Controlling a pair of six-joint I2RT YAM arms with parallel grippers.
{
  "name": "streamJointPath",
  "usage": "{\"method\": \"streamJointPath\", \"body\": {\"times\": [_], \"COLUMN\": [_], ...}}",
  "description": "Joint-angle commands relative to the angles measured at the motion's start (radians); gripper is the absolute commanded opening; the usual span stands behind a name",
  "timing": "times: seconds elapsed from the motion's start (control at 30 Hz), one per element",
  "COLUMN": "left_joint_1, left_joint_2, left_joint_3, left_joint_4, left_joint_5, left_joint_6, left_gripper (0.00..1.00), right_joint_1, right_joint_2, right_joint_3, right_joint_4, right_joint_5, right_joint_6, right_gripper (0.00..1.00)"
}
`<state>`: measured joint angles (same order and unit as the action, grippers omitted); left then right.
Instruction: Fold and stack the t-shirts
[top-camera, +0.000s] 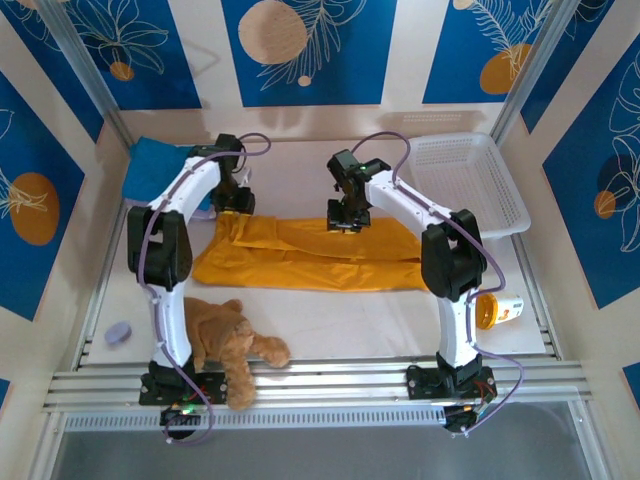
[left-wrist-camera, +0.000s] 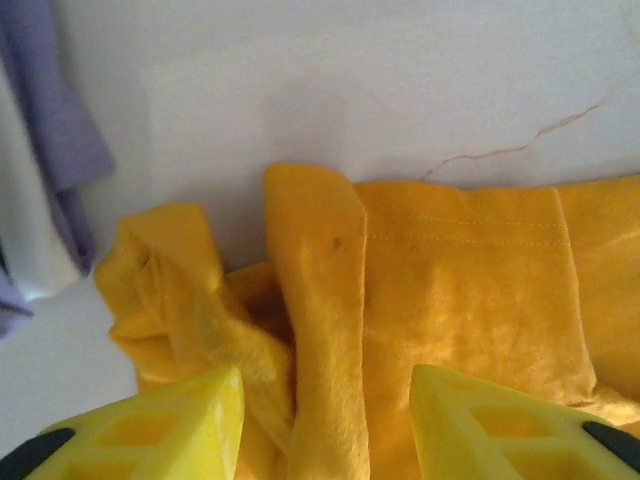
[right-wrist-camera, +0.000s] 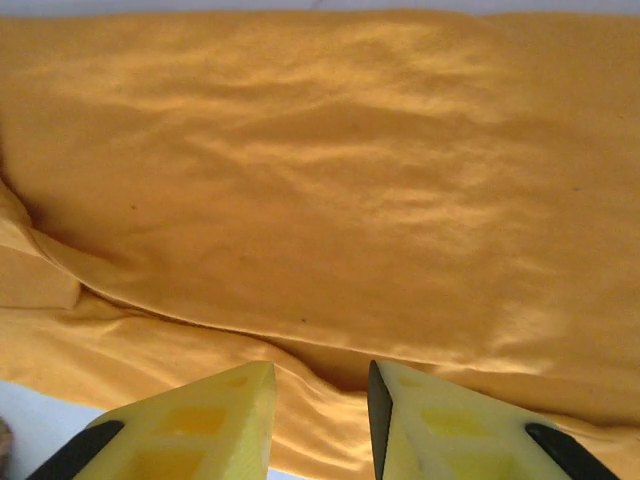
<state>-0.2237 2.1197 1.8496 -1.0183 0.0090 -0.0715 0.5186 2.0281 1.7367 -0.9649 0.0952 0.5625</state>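
Blue panels with leaf prints wall in a pale worktop (top-camera: 330, 320), and from the top camera the mustard-orange t-shirt (top-camera: 310, 255) lies across the middle as a long band, partly folded. Both arms reach down to its far edge. A folded blue t-shirt (top-camera: 155, 165) sits in the far left corner, just beside the left arm. A white basket (top-camera: 470, 180) fills the far right. The teddy (top-camera: 225, 335) slumps on the near side and the small orange cup (top-camera: 498, 310) lies by the right arm. Open room runs along the bare strip between the shirt and the near rail.

On to the left wrist: the left jaws stand apart, with yellow fingertips (left-wrist-camera: 170, 420) on either side of a raised ridge in the bunched sleeve end. Lilac cloth (left-wrist-camera: 60, 120) hangs at the left, near that corner. A grab here could catch several layers or snag the lilac piece.

Over to the right wrist: the right jaws are partly open, fingertips (right-wrist-camera: 440, 420) over a crease in broad orange cloth. I cannot tell whether they pinch it. A pull from one side alone would likely skew the fold or drag the band towards the teddy.
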Motion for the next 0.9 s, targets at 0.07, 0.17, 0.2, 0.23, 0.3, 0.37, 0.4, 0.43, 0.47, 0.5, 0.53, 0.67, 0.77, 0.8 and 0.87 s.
{"method": "streamJointPath", "body": {"times": [0.07,0.17,0.2,0.23,0.3,0.37,0.4,0.43,0.47,0.5,0.53,0.67,0.77,0.8,0.87], "left_joint_1": [-0.039,-0.054,-0.060,-0.060,-0.062,-0.062,-0.062,-0.064,-0.063,-0.064,-0.063,-0.065,-0.065,-0.065,-0.065], "left_joint_2": [0.104,0.159,0.178,0.190,0.211,0.228,0.233,0.236,0.238,0.238,0.237,0.218,0.183,0.169,0.133], "left_joint_3": [0.126,0.176,0.191,0.202,0.217,0.225,0.225,0.224,0.221,0.218,0.214,0.210,0.209,0.210,0.202], "left_joint_4": [-0.060,-0.079,-0.085,-0.089,-0.091,-0.096,-0.099,-0.104,-0.107,-0.108,-0.107,-0.102,-0.095,-0.098,-0.102], "left_joint_5": [-0.037,-0.089,-0.117,-0.137,-0.152,-0.156,-0.157,-0.166,-0.174,-0.180,-0.186,-0.210,-0.225,-0.230,-0.241], "left_joint_6": [0.047,0.061,0.065,0.065,0.071,0.073,0.075,0.076,0.080,0.082,0.084,0.077,0.075,0.074,0.073], "left_gripper": [0.49,0.49,0.49,0.48,0.47,0.46,0.45,0.43,0.42,0.38,0.35,0.10,0.00,0.00,0.00], "right_joint_1": [-0.028,-0.038,-0.040,-0.043,-0.048,-0.051,-0.053,-0.055,-0.057,-0.059,-0.060,-0.063,-0.063,-0.063,-0.063], "right_joint_2": [0.009,0.006,0.006,0.006,0.006,0.007,0.008,0.006,0.006,0.004,0.004,-0.002,-0.003,-0.005,-0.006], "right_joint_3": [-0.043,-0.068,-0.076,-0.081,-0.091,-0.098,-0.100,-0.101,-0.103,-0.103,-0.104,-0.105,-0.111,-0.116,-0.127], "right_joint_4": [0.065,0.075,0.078,0.079,0.082,0.083,0.081,0.081,0.081,0.079,0.081,0.081,0.084,0.086,0.091], "right_joint_5": [-0.099,-0.106,-0.109,-0.111,-0.115,-0.118,-0.118,-0.118,-0.118,-0.118,-0.118,-0.120,-0.124,-0.124,-0.128], "right_joint_6": [0.050,0.050,0.050,0.048,0.044,0.041,0.039,0.038,0.036,0.035,0.035,0.034,0.036,0.036,0.039], "right_gripper": [0.32,0.32,0.32,0.32,0.32,0.32,0.32,0.32,0.32,0.32,0.32,0.32,0.32,0.32,0.32]}}
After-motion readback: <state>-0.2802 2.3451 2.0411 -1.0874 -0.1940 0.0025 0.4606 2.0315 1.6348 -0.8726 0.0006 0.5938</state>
